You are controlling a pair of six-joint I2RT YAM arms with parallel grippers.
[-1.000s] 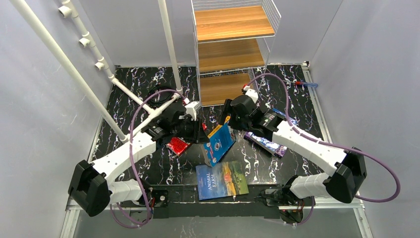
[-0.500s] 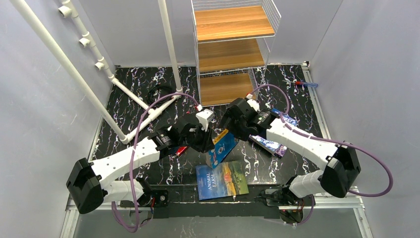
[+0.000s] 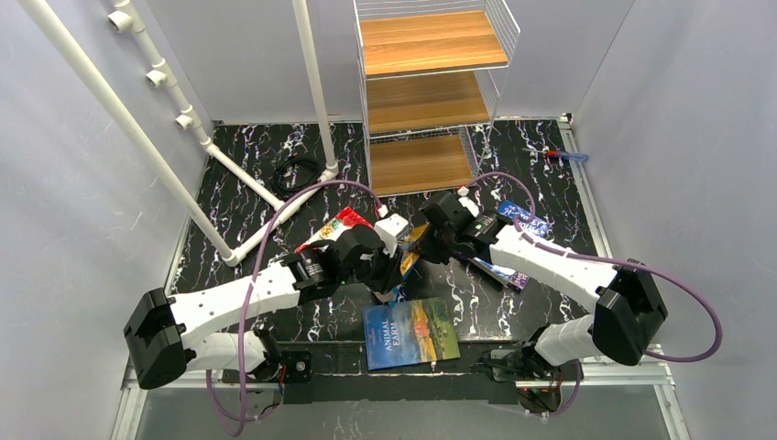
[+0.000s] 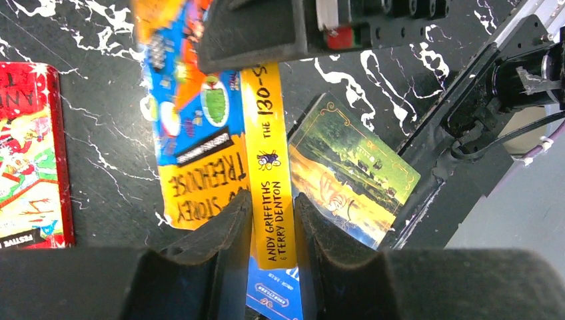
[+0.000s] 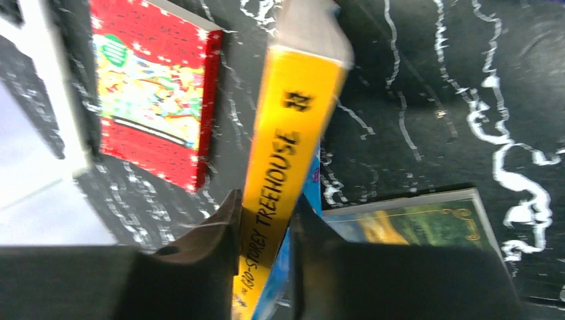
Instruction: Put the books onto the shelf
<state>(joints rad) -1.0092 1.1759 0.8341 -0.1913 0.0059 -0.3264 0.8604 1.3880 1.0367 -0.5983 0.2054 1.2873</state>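
The blue cartoon book [image 3: 404, 263], with a yellow spine [image 4: 269, 180], is held up on edge over the table's middle. My left gripper [image 4: 273, 208] is shut on one end of its spine. My right gripper [image 5: 268, 217] is shut on the other end, where the spine [image 5: 286, 147] shows again. In the top view the left gripper [image 3: 388, 267] and right gripper [image 3: 424, 241] meet at the book. The red book [image 3: 335, 225] lies flat to the left. "Animal Farm" [image 3: 410, 332] lies near the front edge, and the purple book [image 3: 513, 221] lies under the right arm. The shelf [image 3: 431, 96] stands at the back.
A white pipe frame [image 3: 229, 174] crosses the back left, with a coil of black cable [image 3: 298, 172] beside its foot. A small red and blue tool [image 3: 561, 156] lies at the back right. Grey walls close in both sides.
My left arm stayed nearly in place with the blue cartoon book, turning it a little. My right gripper came in and went from open to shut on the same book.
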